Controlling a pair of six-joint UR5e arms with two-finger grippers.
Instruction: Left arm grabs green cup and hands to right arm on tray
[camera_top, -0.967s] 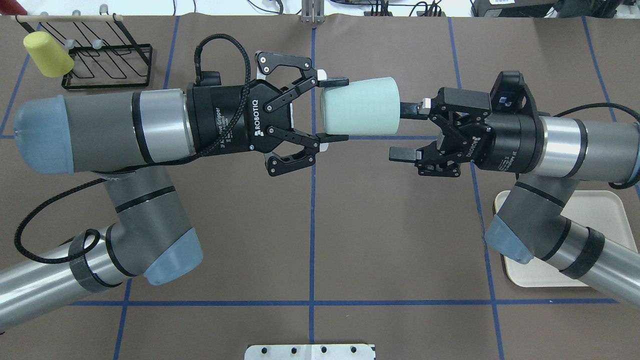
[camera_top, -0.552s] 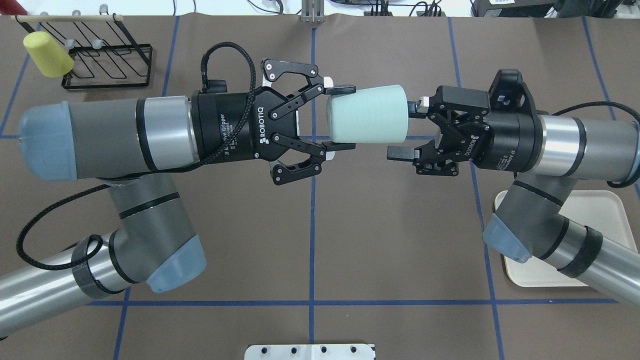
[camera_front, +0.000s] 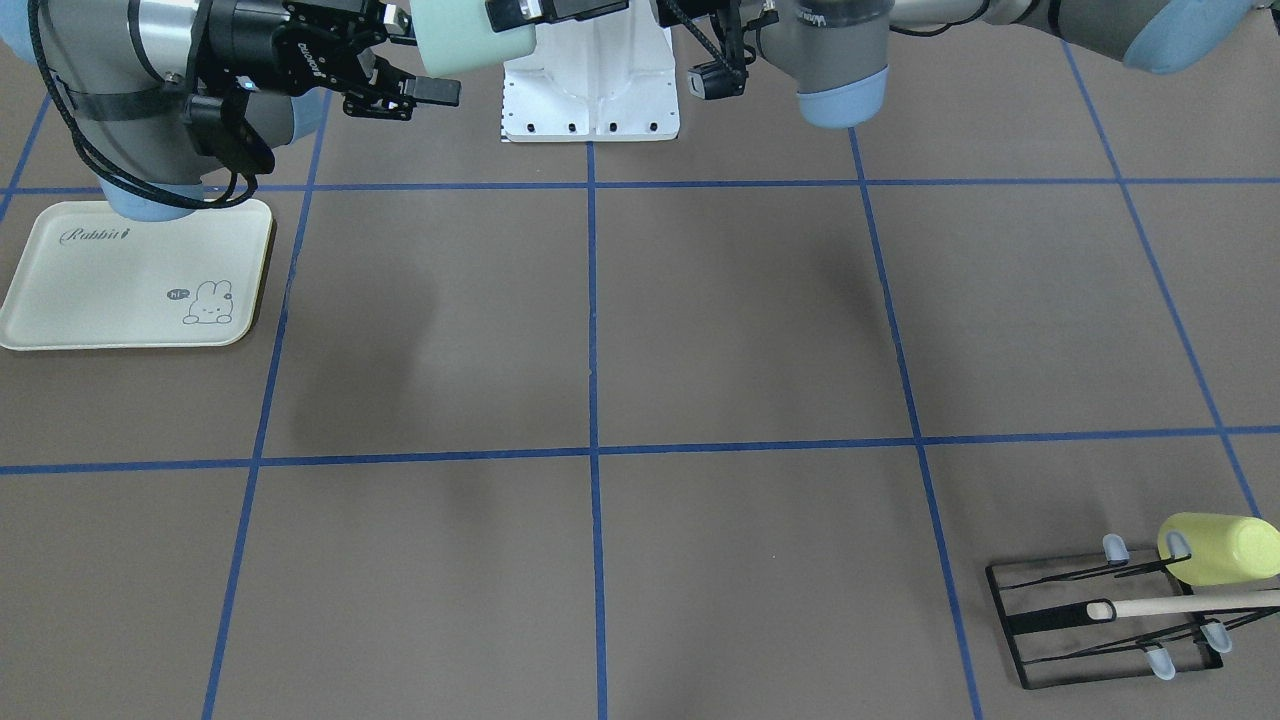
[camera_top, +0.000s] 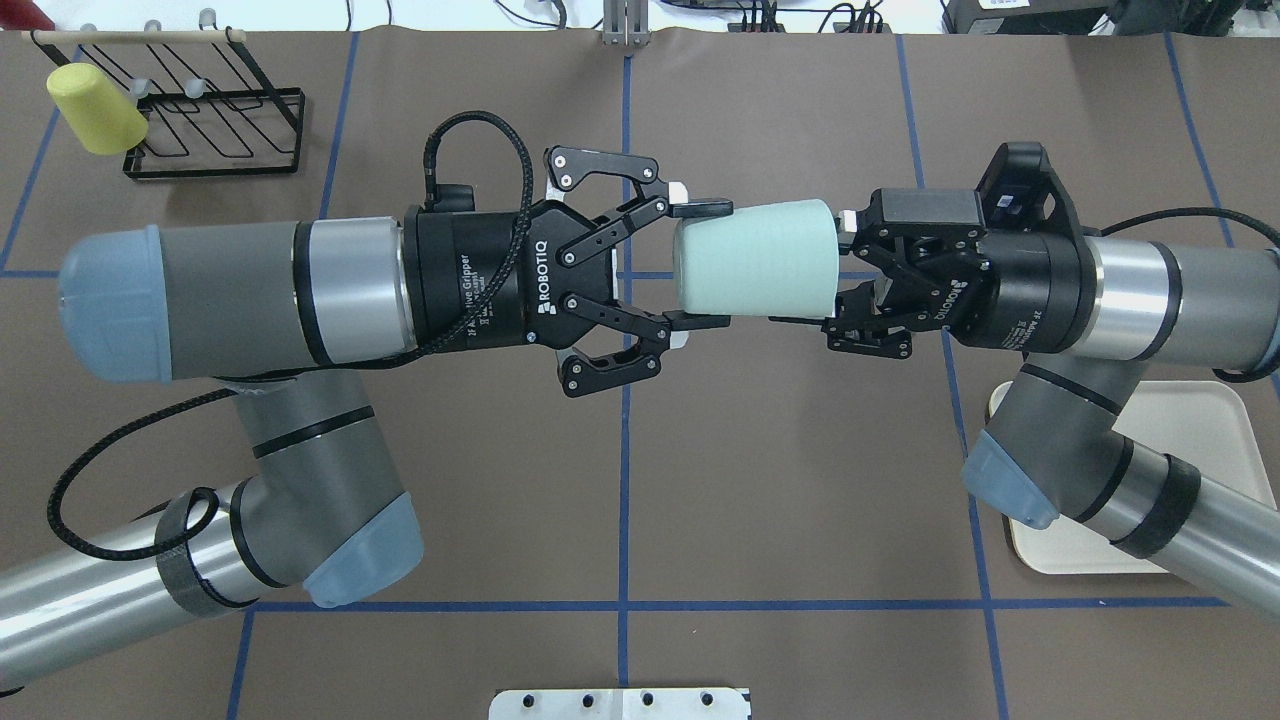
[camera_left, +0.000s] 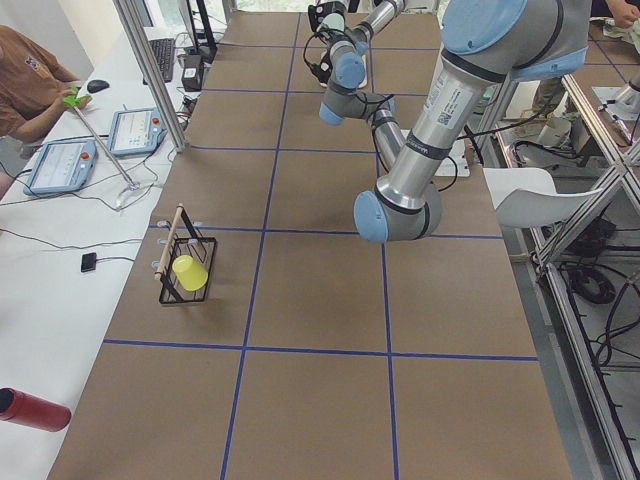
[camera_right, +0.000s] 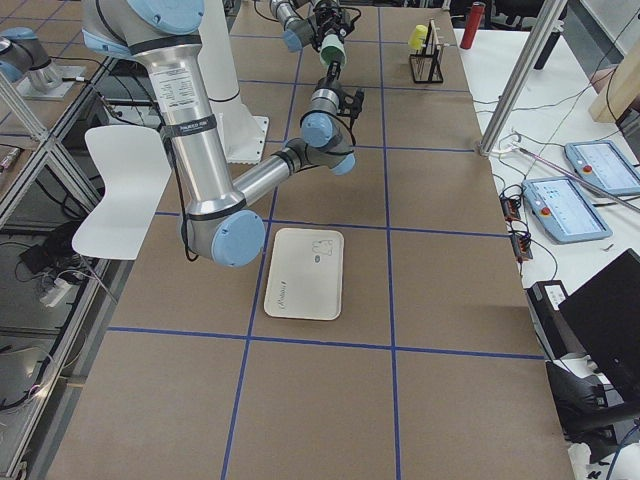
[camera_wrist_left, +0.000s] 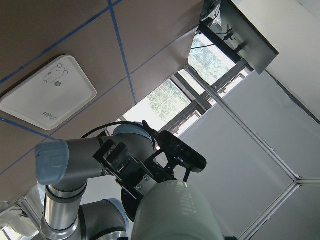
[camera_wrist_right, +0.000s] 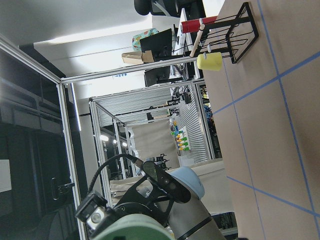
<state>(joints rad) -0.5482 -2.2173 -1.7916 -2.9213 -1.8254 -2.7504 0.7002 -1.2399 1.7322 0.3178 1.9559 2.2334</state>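
The pale mint-green cup (camera_top: 755, 260) lies on its side in the air above the table's middle, wide end toward the right arm. My left gripper (camera_top: 705, 265) is shut on its narrow end. My right gripper (camera_top: 810, 268) is open, one finger inside the cup's wide end and the other along its lower side; I cannot tell if they touch it. The cup also shows in the front view (camera_front: 460, 35) and the left wrist view (camera_wrist_left: 175, 212). The cream Rabbit tray (camera_top: 1200, 420) lies under the right arm, empty in the front view (camera_front: 100, 290).
A black wire rack (camera_top: 215, 135) stands at the far left corner with a yellow-green cup (camera_top: 95, 108) on one of its pegs. A white base plate (camera_top: 620, 703) sits at the near edge. Both arms stretch across the middle above the brown table.
My left arm has carried the green cup to the right, so the wall of its wide end now sits between the right gripper's open fingers. The right gripper has hardly moved.
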